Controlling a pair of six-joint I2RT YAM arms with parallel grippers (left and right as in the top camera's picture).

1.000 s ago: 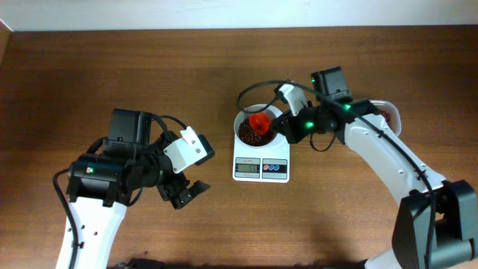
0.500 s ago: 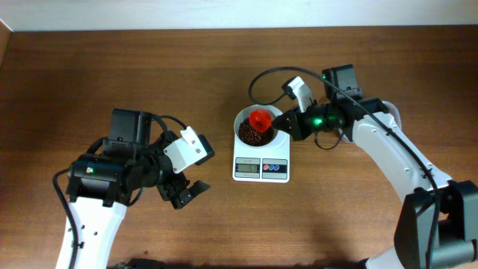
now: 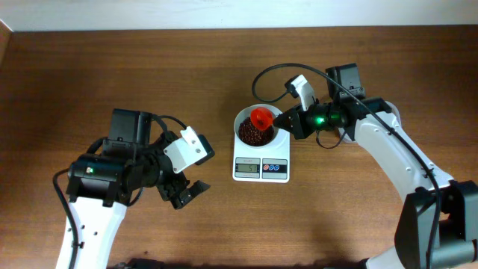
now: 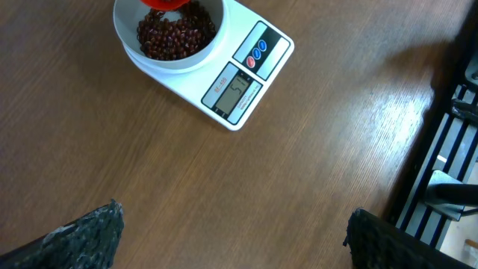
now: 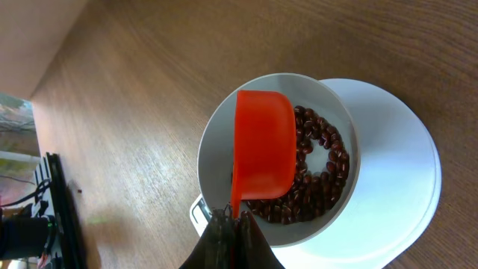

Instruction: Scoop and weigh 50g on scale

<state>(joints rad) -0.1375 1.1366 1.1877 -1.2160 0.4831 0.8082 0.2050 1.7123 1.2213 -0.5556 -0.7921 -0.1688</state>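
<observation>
Right wrist: noted right gripper clamped tight on handle of red scoop, held over bowl of beans atop scale. Overhead: found scale mid-table. Left wrist: logged left gripper spread wide, holding nothing, well apart from scale.

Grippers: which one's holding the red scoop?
The right gripper, shut on the handle of the red scoop above the bowl on the scale. The left gripper is open and empty, off to the side.
</observation>
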